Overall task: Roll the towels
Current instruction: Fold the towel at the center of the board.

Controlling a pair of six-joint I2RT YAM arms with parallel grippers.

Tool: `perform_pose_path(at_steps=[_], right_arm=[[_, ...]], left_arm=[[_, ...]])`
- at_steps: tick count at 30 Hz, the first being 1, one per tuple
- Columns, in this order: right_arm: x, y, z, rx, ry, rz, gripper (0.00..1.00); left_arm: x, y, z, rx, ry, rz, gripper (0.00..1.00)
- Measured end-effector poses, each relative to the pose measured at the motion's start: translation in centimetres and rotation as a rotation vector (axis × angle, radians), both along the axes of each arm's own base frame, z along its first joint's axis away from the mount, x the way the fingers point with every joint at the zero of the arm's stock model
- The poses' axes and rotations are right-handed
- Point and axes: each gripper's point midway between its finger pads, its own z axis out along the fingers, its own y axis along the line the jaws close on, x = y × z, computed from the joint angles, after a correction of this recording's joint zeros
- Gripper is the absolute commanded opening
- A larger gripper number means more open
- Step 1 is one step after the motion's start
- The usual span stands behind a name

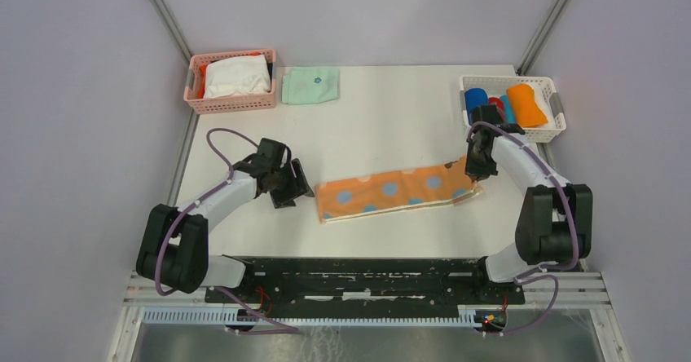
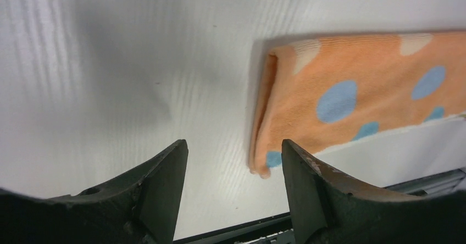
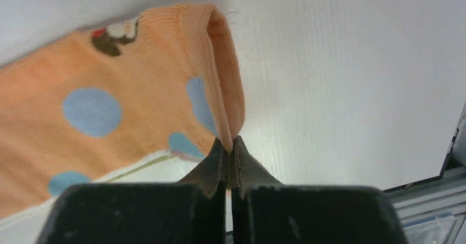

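A peach towel with blue dots lies folded into a long strip across the middle of the table. My right gripper is shut on its right end; the pinched edge curls up between the closed fingers. My left gripper hovers open just left of the strip's left end, touching nothing. A rolled blue towel and a rolled orange towel lie in the white basket at the back right.
A pink basket holding white cloth stands at the back left, with a folded mint-green cloth beside it. A black rail runs along the near table edge between the arm bases.
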Motion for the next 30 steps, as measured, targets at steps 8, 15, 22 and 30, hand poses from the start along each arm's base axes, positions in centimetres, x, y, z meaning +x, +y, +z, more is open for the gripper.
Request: perform_pose_path(at_steps=[8, 15, 22, 30], right_arm=[[0.2, 8.5, 5.2, 0.155, -0.148, 0.248, 0.00], [-0.9, 17.9, 7.7, 0.291, -0.191, 0.449, 0.01], [-1.9, 27.5, 7.3, 0.323, -0.138, 0.627, 0.01], [-4.5, 36.3, 6.0, 0.320, -0.081, 0.776, 0.02]], left_arm=[[0.6, -2.9, -0.4, -0.119, 0.000, -0.052, 0.60], [-0.4, -4.3, -2.1, -0.166, 0.049, -0.066, 0.39], [-0.4, -4.3, -2.7, -0.171, 0.039, -0.062, 0.25], [-0.5, -4.5, -2.9, -0.176, 0.029, -0.064, 0.20]])
